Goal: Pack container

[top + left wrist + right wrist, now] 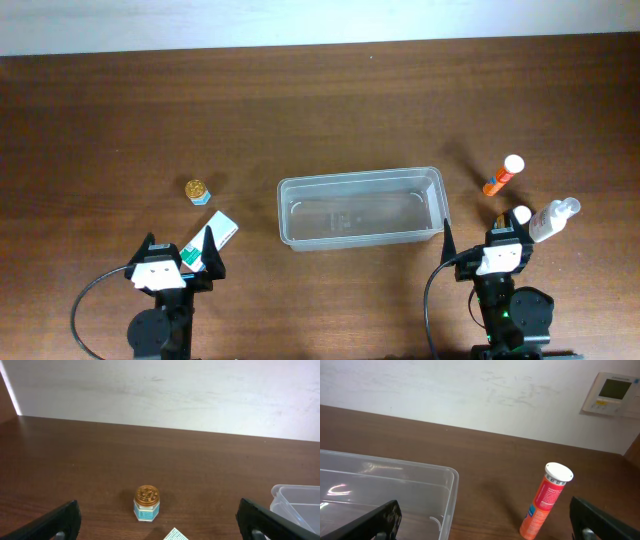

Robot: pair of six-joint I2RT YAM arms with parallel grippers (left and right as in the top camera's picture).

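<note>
The clear plastic container (361, 207) sits empty at the table's middle; its corner shows in the left wrist view (296, 505) and its right end in the right wrist view (390, 495). A small jar with a gold lid (198, 190) (147, 503) and a white-green box (218, 235) (176, 535) lie left of it. An orange tube with a white cap (503, 174) (545, 500) and a white bottle (553, 219) lie to its right. My left gripper (180, 250) (159, 532) is open and empty over the box. My right gripper (485, 235) (485, 532) is open and empty.
A second white cap (522, 214) shows just beside the right gripper. A pale wall (165, 395) with a thermostat (612, 392) stands behind the table's far edge.
</note>
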